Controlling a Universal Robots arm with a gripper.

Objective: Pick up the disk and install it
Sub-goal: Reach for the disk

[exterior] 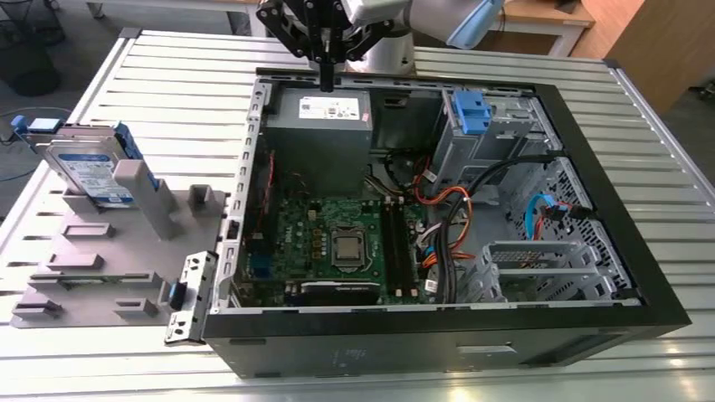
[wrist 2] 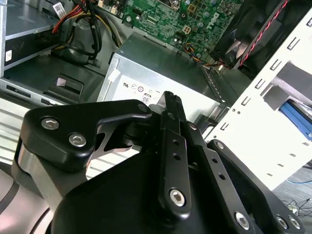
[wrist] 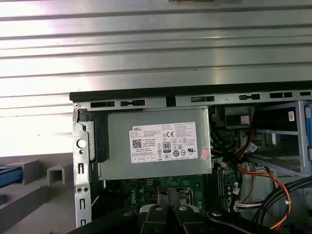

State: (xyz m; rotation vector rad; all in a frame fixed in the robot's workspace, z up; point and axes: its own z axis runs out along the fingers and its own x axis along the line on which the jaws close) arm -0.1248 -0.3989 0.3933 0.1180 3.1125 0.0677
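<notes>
The main print I can see is the white sticker (wrist: 165, 142) on the grey power-supply box (wrist: 117, 156) in the first wrist view. It carries a bold logo word, a square code, blocks of fine text and a row of round marks, mostly too small for me to read. A small pale tag (wrist: 204, 153) sits at that box's edge, and in the exterior view, well apart from the box, the disk (exterior: 84, 167) bears a blue-and-white label (exterior: 99, 182), both illegible.
</notes>
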